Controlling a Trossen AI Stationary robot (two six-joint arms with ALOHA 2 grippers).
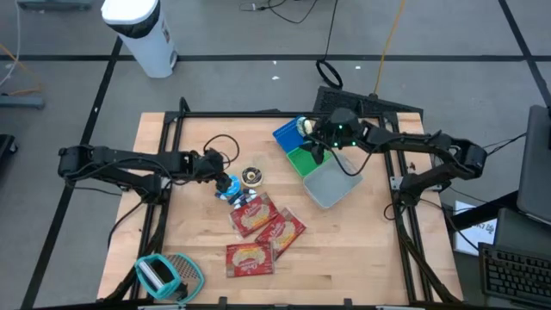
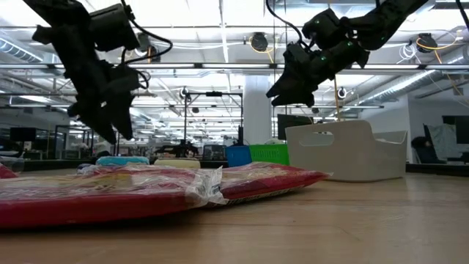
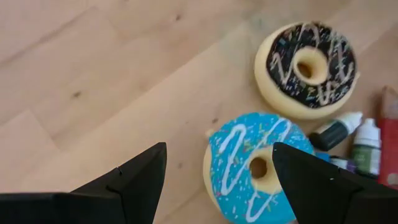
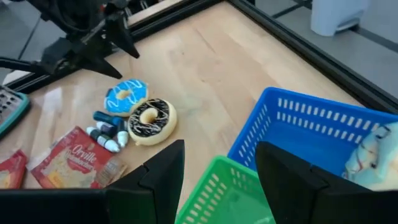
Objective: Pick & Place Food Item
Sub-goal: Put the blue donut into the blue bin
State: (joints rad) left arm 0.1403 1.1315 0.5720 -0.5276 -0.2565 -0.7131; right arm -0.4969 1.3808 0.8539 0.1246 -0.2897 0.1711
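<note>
Red crinkly snack packets (image 2: 146, 192) lie flat on the wooden table (image 1: 362, 250), closest to the low camera. They look shiny, like plastic wrap. A teal grater (image 1: 168, 275) sits near the front corner on the left arm's side.

Next come two round donuts. The blue donut (image 3: 255, 168) has white squiggles and sprinkles. The left gripper (image 3: 217, 180) hangs just above it with its fingers spread wide, holding nothing. The chocolate donut (image 3: 308, 68) is pale yellow with dark icing and lies just beside the blue one. Small bottles (image 3: 348, 134) lie close by too.

Farther back stand three bins in a row: a white bin (image 2: 348, 150) with smooth walls, a green basket (image 4: 227, 193) and a blue basket (image 4: 311, 134), both with slotted sides. The right gripper (image 4: 217, 168) hovers over the green basket, fingers apart and empty.
</note>
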